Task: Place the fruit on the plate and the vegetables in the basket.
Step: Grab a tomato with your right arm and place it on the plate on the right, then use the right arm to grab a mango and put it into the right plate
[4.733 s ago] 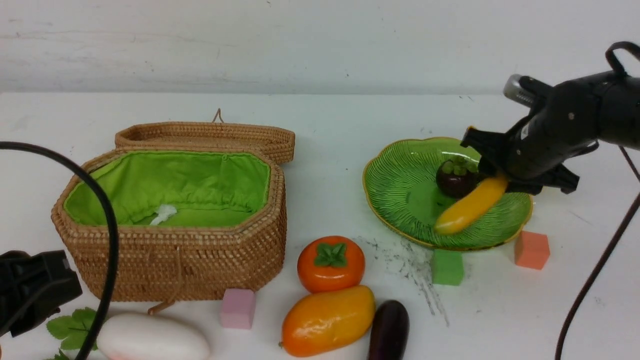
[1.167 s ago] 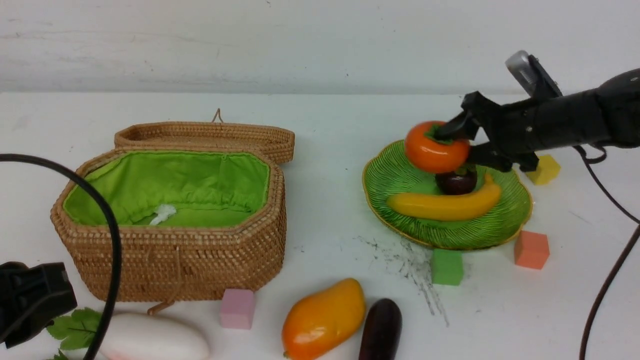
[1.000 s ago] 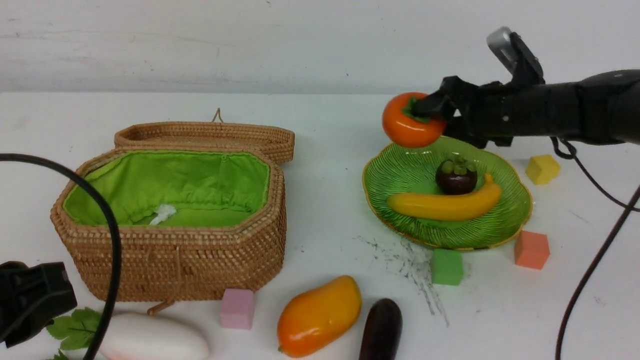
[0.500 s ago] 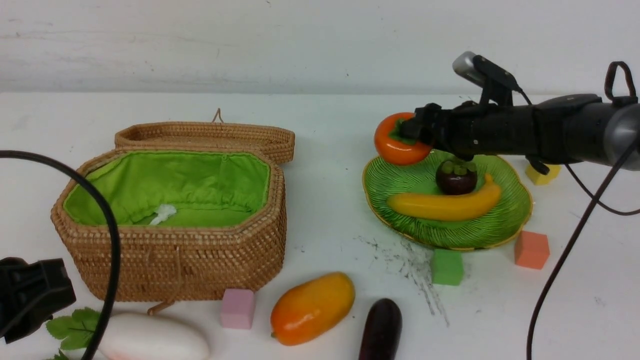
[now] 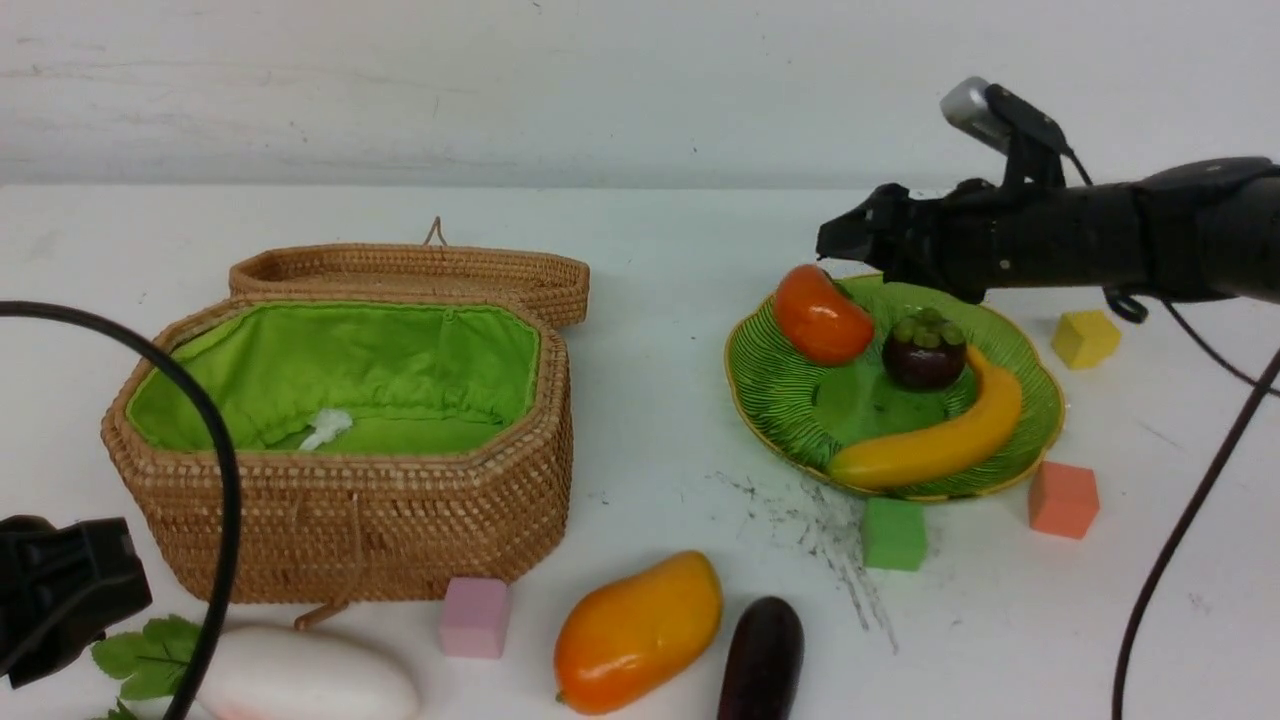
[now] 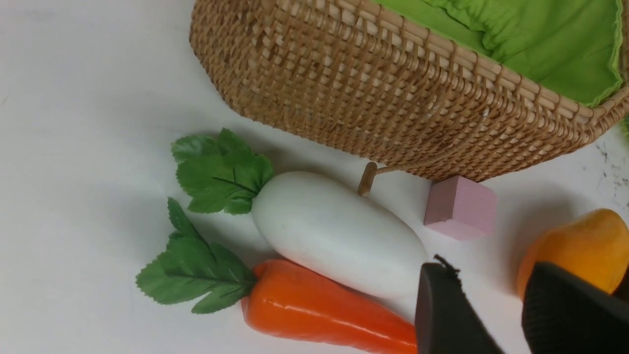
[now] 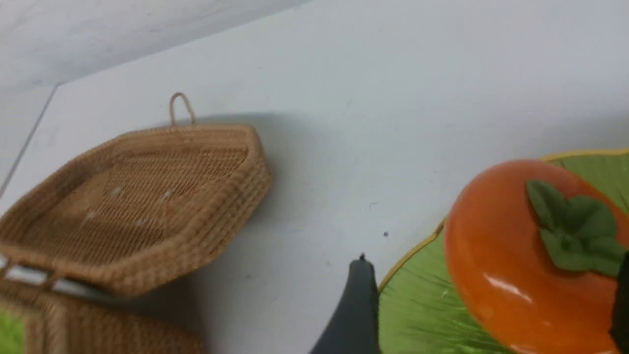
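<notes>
A green plate [image 5: 770, 400] at the right holds the orange persimmon [image 5: 820, 315] tipped on its side, the purple mangosteen [image 5: 923, 350] and the yellow banana [image 5: 930, 445]. My right gripper [image 5: 840, 235] hovers open just above and behind the persimmon [image 7: 516, 265], with its jaws wide apart and off the fruit. The mango [image 5: 638, 632] and eggplant [image 5: 762, 660] lie near the front edge. The white radish [image 6: 339, 233] and carrot [image 6: 324, 309] lie in front of the open wicker basket [image 5: 350, 520]. My left gripper [image 6: 491, 295] is open and empty above the radish's end.
The basket's lid [image 5: 410, 270] is folded back behind it. Foam cubes lie about: pink [image 5: 475, 615] by the basket, green [image 5: 893, 533] and orange [image 5: 1063, 498] in front of the plate, yellow [image 5: 1085, 338] to the right of it. A black cable [image 5: 215, 470] arcs over the left.
My right gripper opened and let go of the persimmon, which now lies on the plate's left side. The banana slid toward the plate's front right. The left arm stayed put.
</notes>
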Motion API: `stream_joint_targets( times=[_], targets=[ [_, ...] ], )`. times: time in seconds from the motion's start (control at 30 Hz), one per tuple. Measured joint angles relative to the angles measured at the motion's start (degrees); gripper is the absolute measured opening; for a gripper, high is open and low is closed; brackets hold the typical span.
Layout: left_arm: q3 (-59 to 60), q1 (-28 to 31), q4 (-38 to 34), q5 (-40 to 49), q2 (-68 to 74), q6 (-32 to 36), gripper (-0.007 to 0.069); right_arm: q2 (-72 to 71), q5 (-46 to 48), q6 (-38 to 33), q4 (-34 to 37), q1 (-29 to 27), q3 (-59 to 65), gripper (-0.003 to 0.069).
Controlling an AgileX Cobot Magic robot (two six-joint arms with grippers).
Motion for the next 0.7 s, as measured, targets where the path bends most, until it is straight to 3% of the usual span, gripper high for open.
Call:
stream_joint_targets(
  times=[0.17,0.27,0.43,0.57,0.7],
  targets=[
    [0.00,0.00,0.00,0.39,0.00,0.00,0.0239,-6.77,20.79,-5.77,-15.69,2.18,-1.62,0.0580],
    [0.00,0.00,0.00,0.83,0.00,0.00,0.0239,-10.21,31.13,-10.01,-26.15,8.40,-2.18,0.0559],
    [0.00,0.00,0.00,0.97,0.00,0.00,0.0239,-10.78,32.23,-20.14,-41.46,19.81,-2.11,0.0555],
    [0.00,0.00,0.06,1.20,0.00,0.00,0.0239,-10.60,29.65,-20.40,-50.50,27.96,-1.32,0.0554],
    [0.00,0.00,0.06,1.20,0.00,0.00,0.0239,-8.39,28.16,-19.54,-56.22,32.41,-0.98,0.0553]
  ],
)
